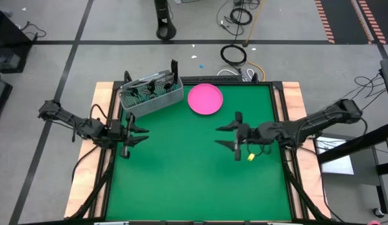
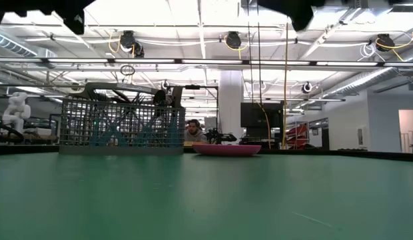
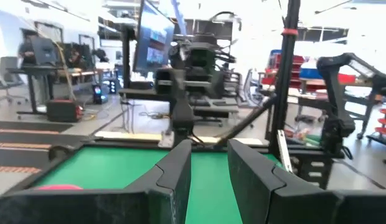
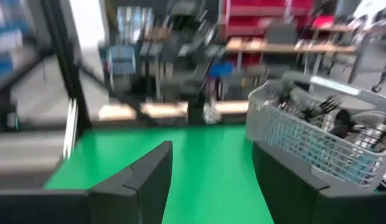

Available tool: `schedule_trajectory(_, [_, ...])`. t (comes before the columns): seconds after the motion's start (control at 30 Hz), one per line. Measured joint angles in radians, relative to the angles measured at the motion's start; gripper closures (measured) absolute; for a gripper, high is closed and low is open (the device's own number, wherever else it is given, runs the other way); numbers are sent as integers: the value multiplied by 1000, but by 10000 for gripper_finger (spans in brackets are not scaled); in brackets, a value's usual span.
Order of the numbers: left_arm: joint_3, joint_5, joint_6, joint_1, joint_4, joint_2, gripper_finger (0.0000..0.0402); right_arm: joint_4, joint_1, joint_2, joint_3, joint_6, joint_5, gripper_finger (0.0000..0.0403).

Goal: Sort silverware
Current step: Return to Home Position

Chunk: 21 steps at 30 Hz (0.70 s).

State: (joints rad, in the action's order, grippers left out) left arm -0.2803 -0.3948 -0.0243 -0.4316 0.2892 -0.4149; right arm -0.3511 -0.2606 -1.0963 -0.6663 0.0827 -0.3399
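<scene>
The silverware [image 1: 155, 84] lies slanted in a grey wire-mesh basket [image 1: 150, 94] at the table's far left; its dark handles and tines stick out over the rim [image 4: 324, 112]. A pink round plate [image 1: 205, 99] lies beside the basket, toward the right. My left gripper [image 1: 142, 131] hovers open near the left edge, nearer than the basket, pointing toward the table's right. My right gripper [image 1: 223, 136] hovers open right of centre, pointing toward the left. In both wrist views nothing lies between the fingers [image 3: 208, 180] [image 4: 211, 180].
Green mat [image 1: 181, 169] lies bare between and in front of the two grippers. A wooden border [image 1: 294, 100] frames the mat. In the low view the basket [image 2: 120, 127] and plate [image 2: 226, 149] stand at the far edge, with a person [image 2: 192, 131] far behind.
</scene>
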Motion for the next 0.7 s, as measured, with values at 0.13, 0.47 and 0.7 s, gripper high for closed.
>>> schedule_trajectory(0.13, [66, 17, 19, 29, 87, -7, 294, -288, 60, 71, 227, 60, 57, 193])
schedule_trajectory(0.47, [99, 182, 69, 281, 136, -12, 295, -397, 281, 108, 398, 168, 274, 193])
schedule_trajectory(0.7, [99, 324, 98, 448, 112, -4, 295, -321, 397, 121, 398, 159, 398, 193])
